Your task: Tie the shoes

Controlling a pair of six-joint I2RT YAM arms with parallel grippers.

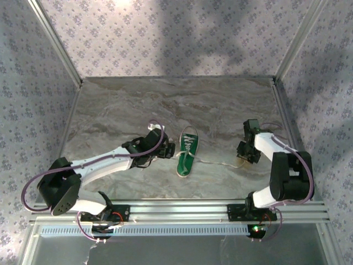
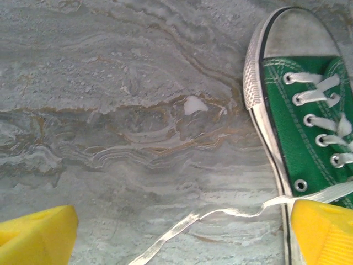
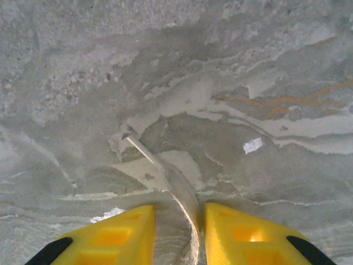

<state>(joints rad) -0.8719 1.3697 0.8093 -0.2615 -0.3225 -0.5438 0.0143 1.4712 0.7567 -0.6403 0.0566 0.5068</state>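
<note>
- The left gripper [image 2: 182, 223] is spread wide; its yellow fingers [image 2: 34, 237] sit at the two lower corners of the left wrist view, and nothing is held between them.
- The green sneaker [image 2: 300, 105] lies just beyond the right-hand finger, its white toe cap pointing away from the fingers; that finger overlaps the sole edge, but I cannot tell whether it touches.
- The left lace end [image 2: 220, 212] trails from the sneaker's eyelets flat across the marbled table [image 2: 110, 110]; it crosses the wide gap between the fingers.
- From above, the left gripper [image 1: 170, 150] is just beside the sneaker [image 1: 187, 152]; the right gripper [image 1: 246, 156] is well apart on the sneaker's other side; the right lace end [image 1: 218, 162] stretches from the sneaker towards those fingers.
- The right gripper [image 3: 179, 212] has its yellow fingers [image 3: 110, 240] drawn close together; the right lace end [image 3: 151, 160] runs straight into the narrow gap between them and curves out ahead of the tips over the table [image 3: 265, 66]; a sliver of space seems to show on either side, so I cannot tell whether the lace is pinched.
</note>
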